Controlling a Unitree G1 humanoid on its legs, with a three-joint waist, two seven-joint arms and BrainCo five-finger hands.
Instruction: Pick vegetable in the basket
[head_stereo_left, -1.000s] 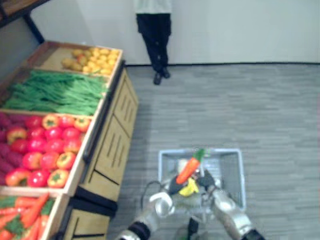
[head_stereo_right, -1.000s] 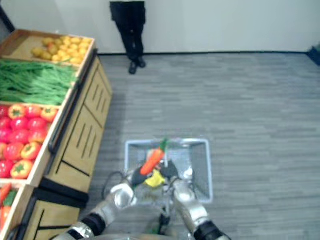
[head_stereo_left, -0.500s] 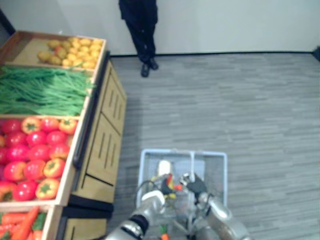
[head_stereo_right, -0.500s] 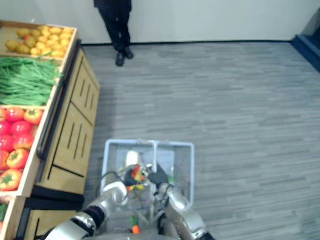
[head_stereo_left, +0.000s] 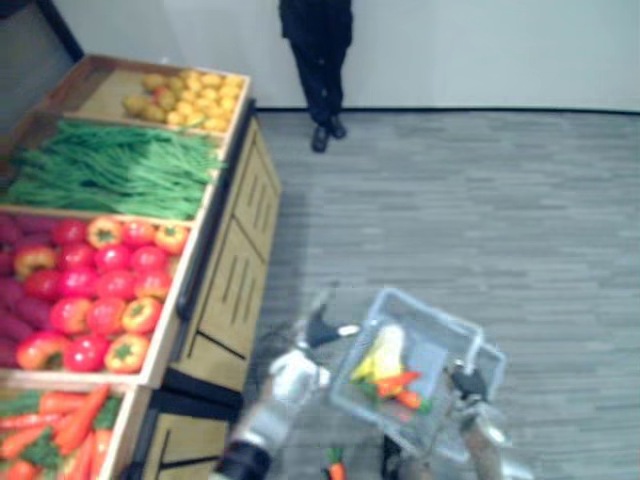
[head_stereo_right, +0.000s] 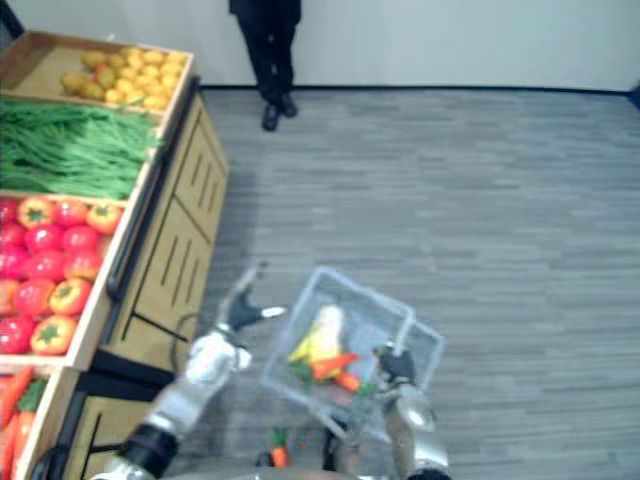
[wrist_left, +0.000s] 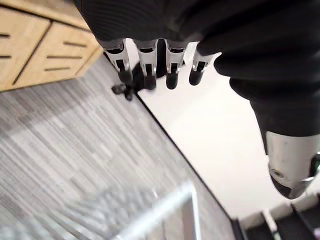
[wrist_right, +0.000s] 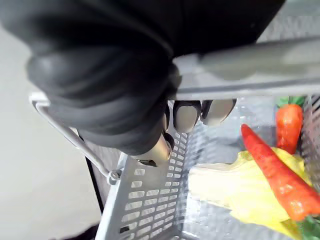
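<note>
A grey wire basket (head_stereo_right: 365, 293) hangs tilted over the floor. My right hand (head_stereo_left: 468, 382) holds it, fingers (wrist_right: 187, 114) curled round the grey handle (wrist_right: 250, 62). Inside lie an orange carrot (wrist_right: 280, 181), a second carrot (wrist_right: 289, 127) and a pale yellow leafy vegetable (wrist_right: 232, 189). In the left eye view the carrot (head_stereo_left: 398, 383) rests beside the yellow vegetable (head_stereo_left: 381, 352). My left hand (head_stereo_left: 318, 331) is open just left of the basket, straight fingers (wrist_left: 145, 62) holding nothing.
A wooden produce stand (head_stereo_left: 230, 290) runs along the left with bins of yellow produce (head_stereo_left: 190, 105), green beans (head_stereo_left: 115, 170), red and orange tomatoes (head_stereo_left: 95, 290) and carrots (head_stereo_left: 60, 425). A person (head_stereo_left: 320, 60) stands by the far wall. A small carrot (head_stereo_right: 278, 455) lies on the floor.
My left hand let go of the carrot into the basket, opened and drew away to the left. The basket now hangs tilted. The camera has shifted.
</note>
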